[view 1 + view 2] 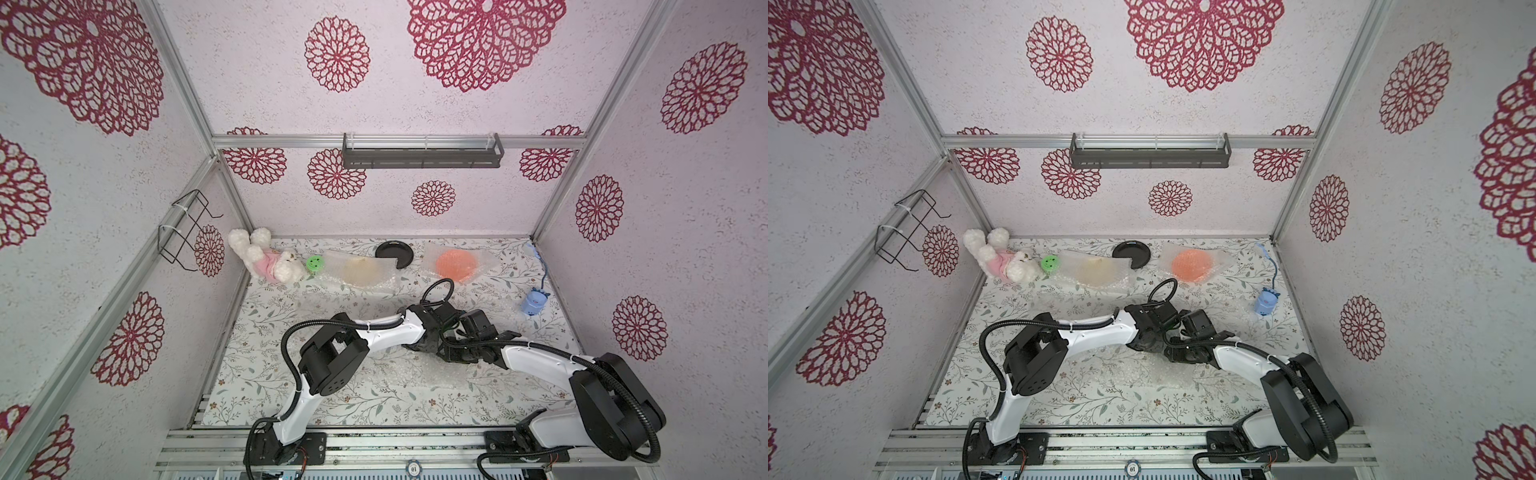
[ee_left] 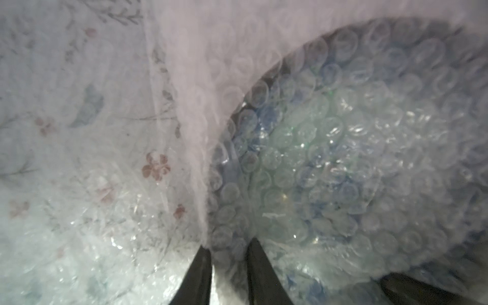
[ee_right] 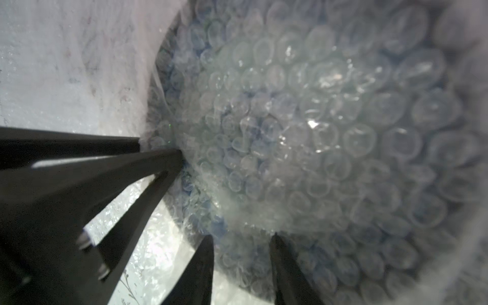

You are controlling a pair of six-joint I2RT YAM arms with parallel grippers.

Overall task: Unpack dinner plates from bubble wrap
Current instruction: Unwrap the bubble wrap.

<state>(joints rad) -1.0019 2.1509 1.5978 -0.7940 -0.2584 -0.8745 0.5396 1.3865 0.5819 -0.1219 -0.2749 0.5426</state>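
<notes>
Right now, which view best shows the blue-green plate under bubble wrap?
Left wrist: the round blue-green plate shows rim and colours through clear bubble wrap. Right wrist shows it paler, blurrier. In both top views the arms hide it.

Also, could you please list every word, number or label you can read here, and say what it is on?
"10": on the round token on the front rail, in both top views.
Green disc: a smiley face only, no words.
Nothing else is legible.

Four plates [image 1: 390, 249] [image 1: 456, 265] [image 1: 361, 271] [image 2: 343, 163], one plush toy [image 1: 266, 259], one green disc [image 1: 315, 262], one blue gadget [image 1: 533, 303].
</notes>
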